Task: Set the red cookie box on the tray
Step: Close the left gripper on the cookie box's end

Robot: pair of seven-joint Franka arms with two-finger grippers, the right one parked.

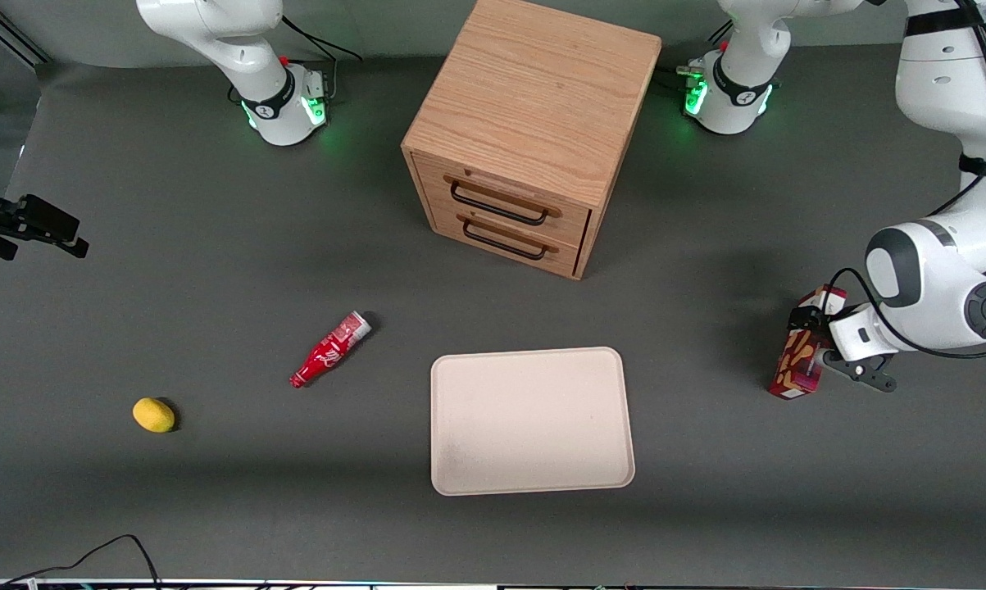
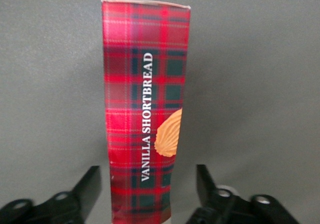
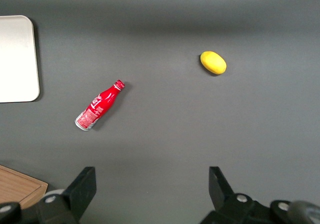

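Tray (image 1: 532, 420) sits low-center in the front view; my gripper (image 1: 812, 340), fingers spread around the red cookie box (image 1: 797, 367), mid-right. Next: clamp, then lift.

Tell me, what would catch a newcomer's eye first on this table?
Probably the wooden drawer cabinet, standing on the dark table farther from the front camera than the cream tray. Next, toward the working arm's end, the claw sits at the red cookie box, its fingers open on either side of the carton. Toward the parked arm's end lie a small red bottle and a yellow lemon.
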